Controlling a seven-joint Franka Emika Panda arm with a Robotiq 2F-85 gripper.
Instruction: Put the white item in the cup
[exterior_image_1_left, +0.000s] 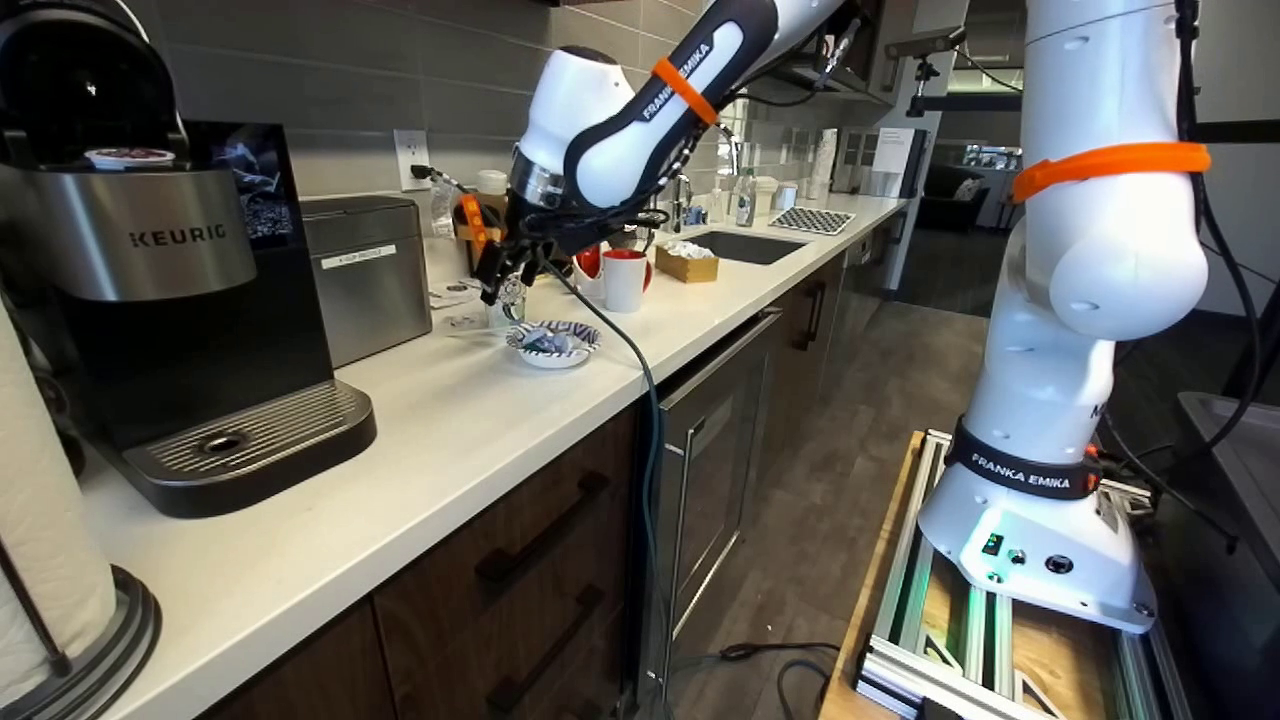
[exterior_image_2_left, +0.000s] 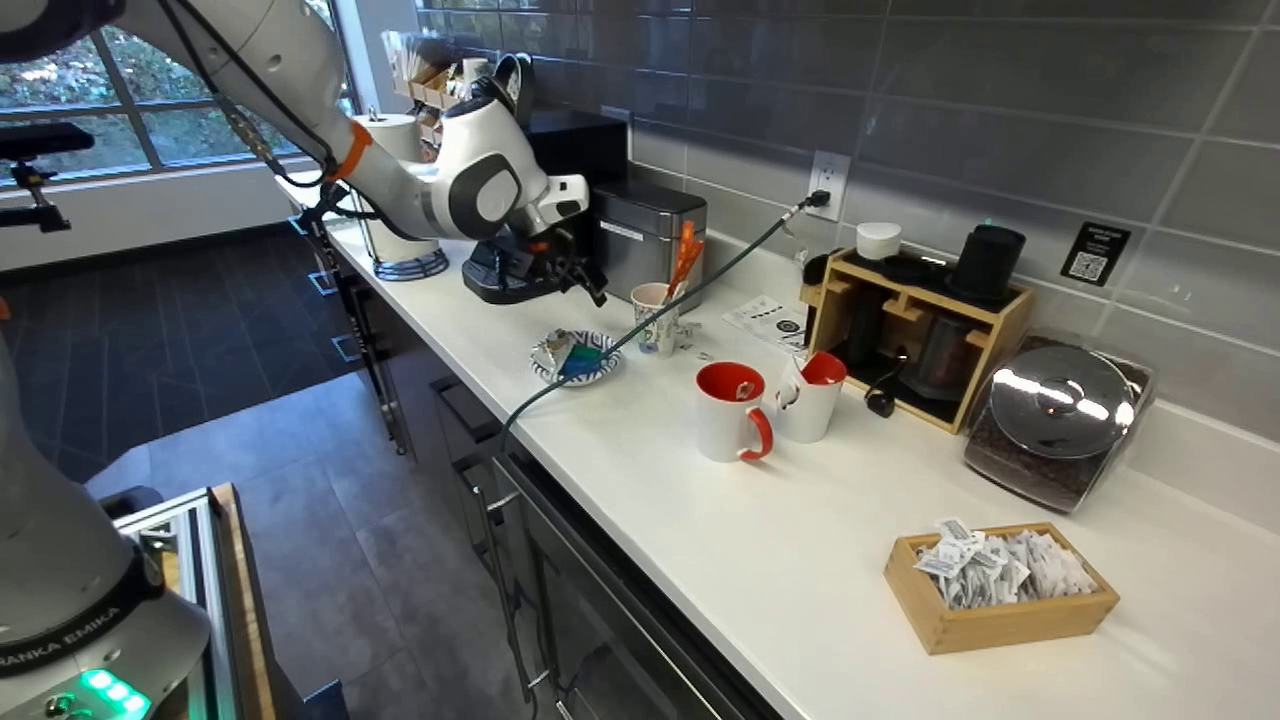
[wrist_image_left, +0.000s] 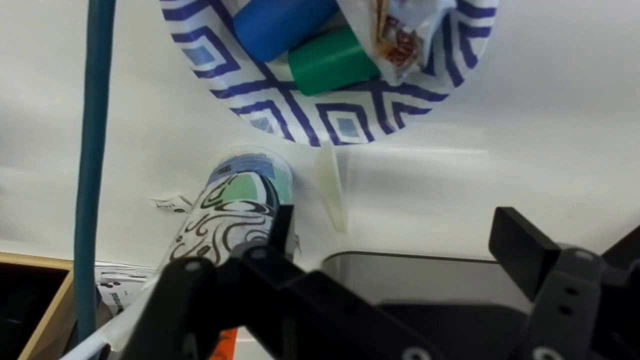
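Blue-and-white patterned bowl (wrist_image_left: 320, 112) on the pale counter (exterior_image_2_left: 830, 540), near the front edge. Holds a blue cylinder (wrist_image_left: 280, 25), a green cylinder (wrist_image_left: 332, 62) close against it, and a clear-wrapped packet (wrist_image_left: 400, 37) lying partly over the green one. Just off the rim in the wrist view, slim and tapering: white item (wrist_image_left: 331, 192), on the counter, outside the cup (wrist_image_left: 235, 200) and just beside it. Cannot tell whether touching the bowl or only close to it.

Upright and swirl-patterned, that cup; holds an orange item (exterior_image_2_left: 685, 258) poking up past the lip. Spread wide above the counter, near the cup: gripper (wrist_image_left: 397, 230), fingers (wrist_image_left: 522, 250) well apart, white item ahead of the gap between them.

In an exterior view, two white mugs (exterior_image_2_left: 715, 430) side by side, red inside, nearer one showing a red handle (exterior_image_2_left: 762, 432). Well apart from these, wooden box (exterior_image_2_left: 1030, 626) heaped with small paper packets (exterior_image_2_left: 1000, 570), some rising above the sides. Against the tiled wall (exterior_image_2_left: 1000, 90), wooden shelf (exterior_image_2_left: 990, 360) with dark vessels (exterior_image_2_left: 938, 362) in its compartments, plus a small white container (exterior_image_2_left: 878, 240) and a black cylinder (exterior_image_2_left: 988, 262) on top.

Back past the gripper, coffee machine (exterior_image_1_left: 185, 270) with lid raised, pod (exterior_image_1_left: 130, 157) seated in the open top. Beside it, grey metal bin (exterior_image_1_left: 375, 290) with a white label; contents hidden.
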